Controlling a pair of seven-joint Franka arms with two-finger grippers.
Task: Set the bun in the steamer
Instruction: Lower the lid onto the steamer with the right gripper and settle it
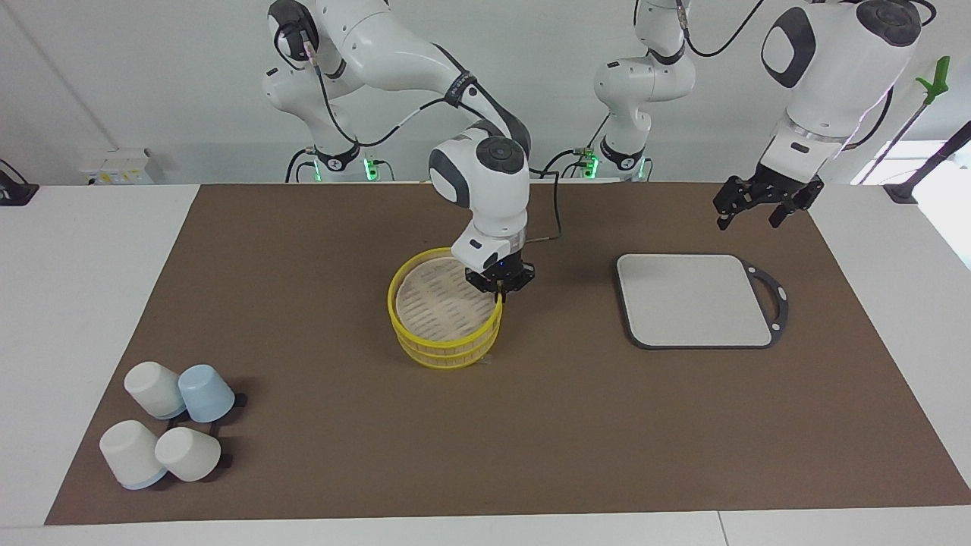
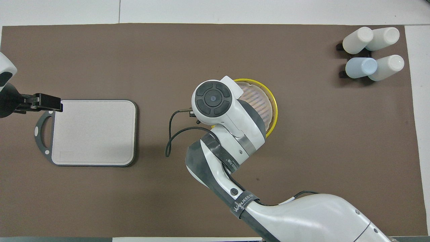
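Note:
The steamer (image 1: pixel 446 345), a two-tier basket with yellow rims and a pale slatted floor, stands mid-table. Its top tier looks empty. It also shows in the overhead view (image 2: pixel 272 107), half covered by the right arm. No bun shows in either view. My right gripper (image 1: pixel 499 293) is down at the steamer's rim on the side toward the left arm's end, with its fingers closed on the yellow rim. In the overhead view its own wrist hides it. My left gripper (image 1: pixel 749 215) is open and empty, up in the air over the board's handle end (image 2: pixel 42 101), and waits.
A grey flat board (image 1: pixel 694 299) with a black handle lies toward the left arm's end (image 2: pixel 92 132). Several white and pale-blue cups (image 1: pixel 171 425) lie on a small rack toward the right arm's end, farther from the robots (image 2: pixel 369 53). A brown mat (image 1: pixel 561 425) covers the table.

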